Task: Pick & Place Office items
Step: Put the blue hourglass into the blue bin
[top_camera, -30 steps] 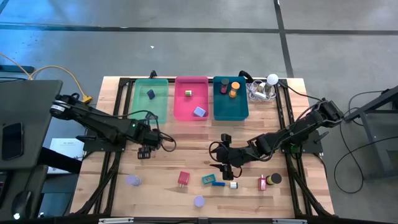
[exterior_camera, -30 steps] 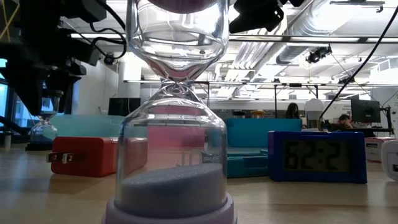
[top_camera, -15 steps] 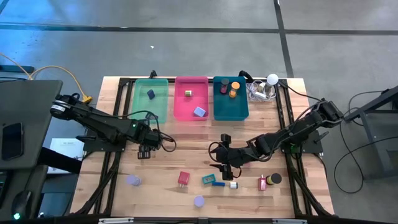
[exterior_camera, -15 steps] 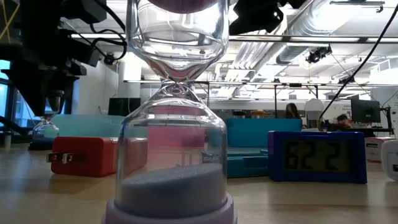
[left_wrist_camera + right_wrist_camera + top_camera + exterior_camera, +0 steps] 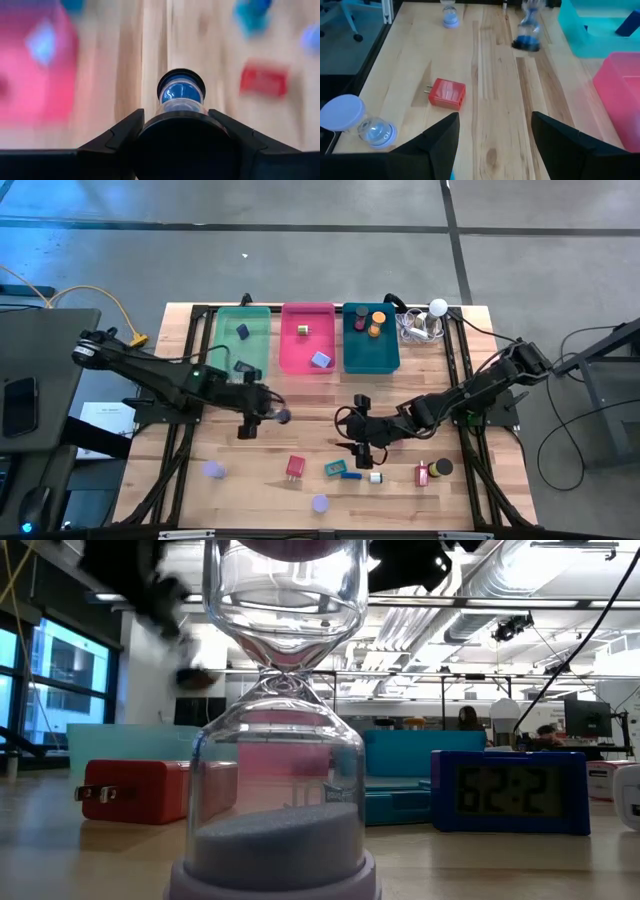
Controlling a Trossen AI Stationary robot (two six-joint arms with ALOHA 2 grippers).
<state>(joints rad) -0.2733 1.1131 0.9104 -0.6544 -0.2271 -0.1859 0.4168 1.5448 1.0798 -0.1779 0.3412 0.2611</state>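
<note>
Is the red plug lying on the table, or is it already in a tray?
On the table. The red plug lies on bare wood, apart from the pink tray.

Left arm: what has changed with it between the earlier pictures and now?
The left gripper closed its jaws on the dark-capped sand timer, lifted it off the table and carried it toward the table's middle. The right gripper, open, and the other loose pieces stayed where they were.

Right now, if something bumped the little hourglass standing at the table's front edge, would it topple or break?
The hourglass looks tall on a narrow lavender base, so a high push would probably tip it. Its bulbs look like clear glass, so likely fragile and slippery. On its side it may roll.
</note>
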